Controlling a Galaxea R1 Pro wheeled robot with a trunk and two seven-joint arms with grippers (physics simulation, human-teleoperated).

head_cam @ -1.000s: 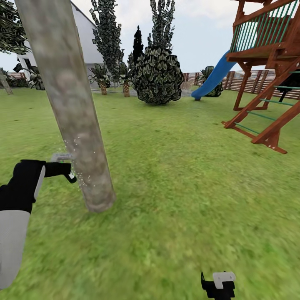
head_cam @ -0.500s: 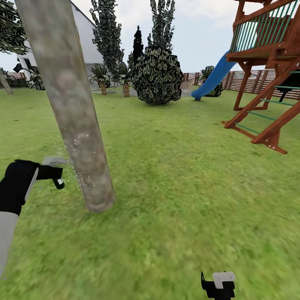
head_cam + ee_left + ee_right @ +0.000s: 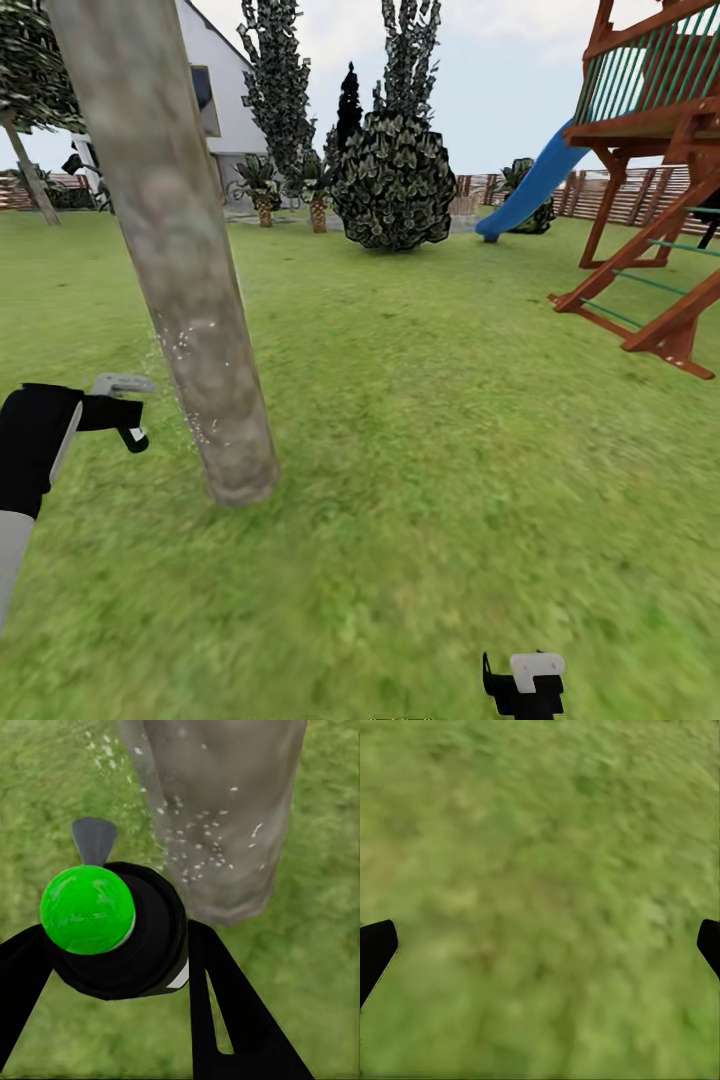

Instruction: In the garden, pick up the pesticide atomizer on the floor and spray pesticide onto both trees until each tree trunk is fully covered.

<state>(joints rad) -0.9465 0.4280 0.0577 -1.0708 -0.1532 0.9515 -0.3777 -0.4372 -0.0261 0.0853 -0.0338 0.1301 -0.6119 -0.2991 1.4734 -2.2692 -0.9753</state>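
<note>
- Pesticide atomizer [image 3: 112,926], a dark cylinder seen end-on in the left wrist view, carried a bright green dome on its cap and a small grey nozzle tab pointing toward the trunk; it sat between the two black fingers [image 3: 225,1020] of the left gripper [image 3: 125,415], which were pinched against its sides.
- In the head view the left gripper was held above the grass just beside the trunk, on its left, not touching it, with a pale grey part on top of what it held.
- Mottled tan-grey tree trunk [image 3: 175,250], straight and bare, leaned across the left of the head view and met the lawn close to the gripper; white flecks of spray [image 3: 199,851] dotted its lower bark and hung in the air beside it.
- A second slim trunk [image 3: 30,170] stood far off at the left edge, near a brown slatted fence [image 3: 640,195].
- Green lawn [image 3: 450,420] spread over the whole garden.
- The right gripper [image 3: 525,685] showed at the bottom of the head view, low over the grass; in the right wrist view its black fingertips [image 3: 375,949] stood wide apart with nothing but grass between them.
- Farther back stood a round dark bush [image 3: 395,180], tall narrow dark trees [image 3: 275,80], a white house [image 3: 215,100], and a red-brown wooden play frame [image 3: 650,180] with a blue slide [image 3: 530,190].
</note>
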